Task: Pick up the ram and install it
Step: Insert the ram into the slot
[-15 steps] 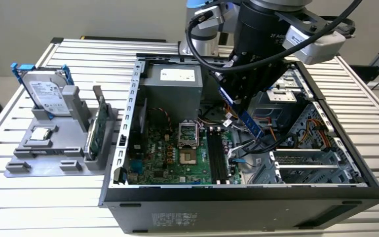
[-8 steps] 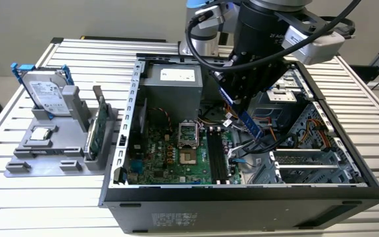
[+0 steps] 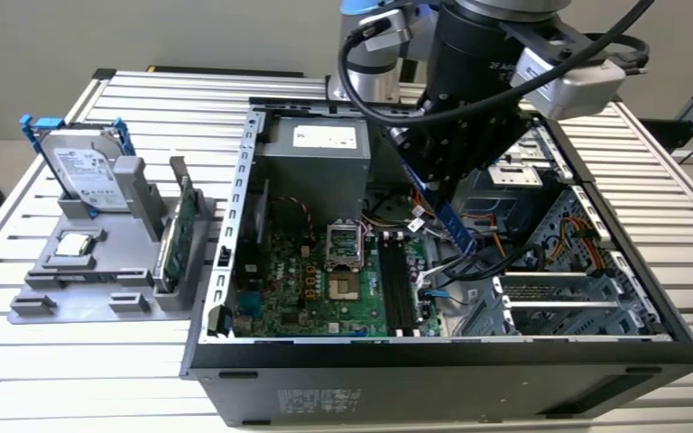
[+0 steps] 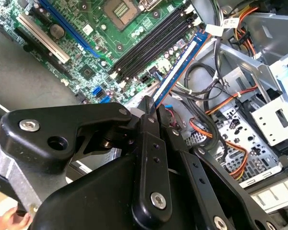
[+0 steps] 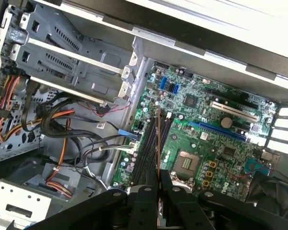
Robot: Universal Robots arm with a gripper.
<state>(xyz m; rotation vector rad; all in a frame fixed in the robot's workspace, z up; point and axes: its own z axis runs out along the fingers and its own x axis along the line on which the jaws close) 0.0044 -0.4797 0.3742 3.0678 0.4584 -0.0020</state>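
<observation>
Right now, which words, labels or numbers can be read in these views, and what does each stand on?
None can be read.
White power supply label: print too small.
The hard drive label: too small.
The case label: too small.
The ram, gripped in the end effector: no legible print.

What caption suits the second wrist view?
Gripper holding the dark blue ram above the motherboard's black slots.
</observation>
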